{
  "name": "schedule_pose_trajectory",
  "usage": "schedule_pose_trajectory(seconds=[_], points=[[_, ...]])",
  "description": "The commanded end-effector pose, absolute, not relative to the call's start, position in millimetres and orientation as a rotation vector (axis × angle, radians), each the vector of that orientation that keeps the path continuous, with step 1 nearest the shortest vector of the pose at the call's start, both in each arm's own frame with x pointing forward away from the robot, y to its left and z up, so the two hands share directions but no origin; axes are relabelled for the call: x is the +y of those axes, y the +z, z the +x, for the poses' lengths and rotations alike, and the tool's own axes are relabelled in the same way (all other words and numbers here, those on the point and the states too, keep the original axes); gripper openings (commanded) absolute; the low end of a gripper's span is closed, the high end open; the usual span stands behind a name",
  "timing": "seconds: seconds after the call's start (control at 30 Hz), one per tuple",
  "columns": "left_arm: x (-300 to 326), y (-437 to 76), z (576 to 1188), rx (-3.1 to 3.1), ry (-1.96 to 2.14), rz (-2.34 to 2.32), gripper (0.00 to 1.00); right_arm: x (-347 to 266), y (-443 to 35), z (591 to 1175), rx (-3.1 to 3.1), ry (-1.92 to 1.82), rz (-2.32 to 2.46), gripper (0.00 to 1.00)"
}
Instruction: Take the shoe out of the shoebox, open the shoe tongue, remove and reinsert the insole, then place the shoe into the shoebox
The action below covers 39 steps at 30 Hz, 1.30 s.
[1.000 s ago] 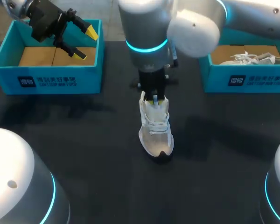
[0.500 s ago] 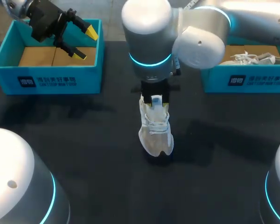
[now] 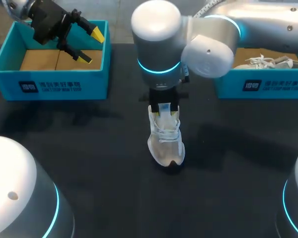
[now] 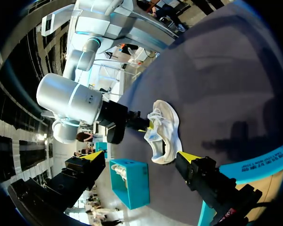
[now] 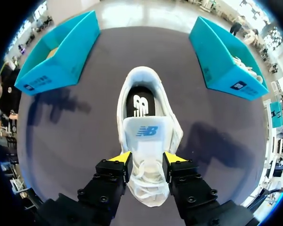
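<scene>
A white sneaker (image 3: 165,136) stands on the black table (image 3: 89,163), toe toward me. Its tongue (image 5: 145,133) is lifted, and the dark insole (image 5: 140,104) shows inside. My right gripper (image 3: 163,105) hangs straight over the tongue and laces. In the right wrist view the right gripper (image 5: 146,160) has its yellow fingertips (image 5: 120,157) apart on either side of the tongue's base, open. My left gripper (image 3: 91,46) hovers open above the left teal shoebox (image 3: 49,84), holding nothing. The left wrist view shows the sneaker (image 4: 164,134) well ahead of the left gripper (image 4: 142,160).
A second teal shoebox (image 3: 258,85) stands at the back right with another white shoe (image 3: 268,62) in it. The left box shows only its brown cardboard floor (image 3: 44,59). My right arm's big elbow (image 3: 188,39) looms over the table's middle back.
The right gripper's fingers have spread apart at the tongue. The right arm's elbow shifted slightly. The sneaker and the left arm stayed put.
</scene>
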<state>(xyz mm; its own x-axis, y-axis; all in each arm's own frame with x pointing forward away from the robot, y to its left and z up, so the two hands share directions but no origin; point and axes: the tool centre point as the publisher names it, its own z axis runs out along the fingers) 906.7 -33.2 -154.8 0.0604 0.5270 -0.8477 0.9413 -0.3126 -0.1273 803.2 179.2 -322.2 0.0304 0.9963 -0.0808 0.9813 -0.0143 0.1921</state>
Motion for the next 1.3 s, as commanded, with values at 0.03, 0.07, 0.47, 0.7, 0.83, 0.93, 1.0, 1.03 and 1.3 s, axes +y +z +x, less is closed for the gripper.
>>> schedule_pose_trajectory(seconds=[0.03, 0.07, 0.47, 0.7, 0.83, 0.93, 1.0, 1.03, 1.3], points=[[-33, -155, 906, 1.463, -1.17, 1.882, 1.0, 179, -332, 811, 2.063, 0.107, 2.111, 0.42], [-33, -155, 906, 1.463, -1.17, 1.882, 1.0, 178, -332, 812, 2.063, 0.107, 2.114, 0.42], [-33, -155, 906, 1.463, -1.17, 1.882, 1.0, 173, -340, 817, 2.071, 0.097, 2.129, 0.41], [-33, -155, 906, 1.463, -1.17, 1.882, 1.0, 171, -332, 819, 2.06, 0.113, 2.115, 0.44], [-33, -155, 906, 1.463, -1.17, 1.882, 1.0, 172, -340, 821, 2.075, 0.102, 2.117, 0.45], [-33, -155, 906, 1.463, -1.17, 1.882, 1.0, 170, -340, 822, 2.08, 0.098, 2.113, 0.45], [-33, -155, 906, 1.463, -1.17, 1.882, 1.0, 165, -326, 821, 2.1, 0.122, 2.051, 0.47], [-33, -155, 906, 1.463, -1.17, 1.882, 1.0, 165, -326, 821, 2.1, 0.122, 2.051, 0.47], [-33, -155, 906, 1.463, -1.17, 1.882, 1.0, 158, -300, 814, 2.516, 0.306, 1.526, 0.91]])
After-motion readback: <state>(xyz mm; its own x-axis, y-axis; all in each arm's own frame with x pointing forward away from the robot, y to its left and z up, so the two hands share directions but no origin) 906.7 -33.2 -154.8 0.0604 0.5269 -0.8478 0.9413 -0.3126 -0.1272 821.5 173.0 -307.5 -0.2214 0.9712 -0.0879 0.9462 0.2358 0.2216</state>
